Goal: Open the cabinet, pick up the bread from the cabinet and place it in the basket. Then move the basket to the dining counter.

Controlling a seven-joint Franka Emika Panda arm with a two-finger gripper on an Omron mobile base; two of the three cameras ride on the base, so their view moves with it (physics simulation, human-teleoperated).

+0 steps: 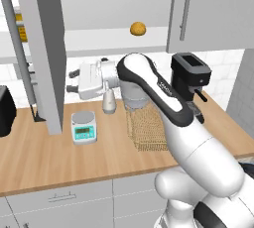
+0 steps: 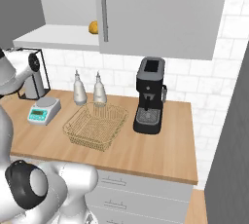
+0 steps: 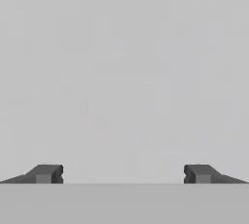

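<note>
Here my tool (image 3: 123,174) stood wide open, its two dark fingertips (image 3: 46,174) far apart at the bottom of the hand view, with nothing between them. Ahead of them lay only a flat, pale grey surface; I could not tell from that view what it was.

The cabinet (image 1: 208,9) hung above the worktop (image 1: 49,157) with its left door (image 1: 43,48) swung out toward me, edge-on in the left base view, while the right door (image 2: 160,11) stayed shut, its metal bar handle (image 2: 103,9) upright. On the white inner shelf (image 1: 104,38) sat the bread (image 1: 138,28), a small golden-brown roll, near the shut door's edge; in the right base view it peeked out just beside that door's handle (image 2: 93,27).

The basket (image 2: 95,125) rested on the worktop below the shelf, with nothing in it, its tan mesh partly hidden behind my arm (image 1: 163,98) in the left base view. Just behind it stood two small pale bottles (image 2: 80,89), side by side. To its right stood a black coffee machine (image 2: 148,101), near it but apart. To its left a small kitchen scale (image 1: 83,127) with a teal display lay on the wood, near the open door's lower edge.
</note>
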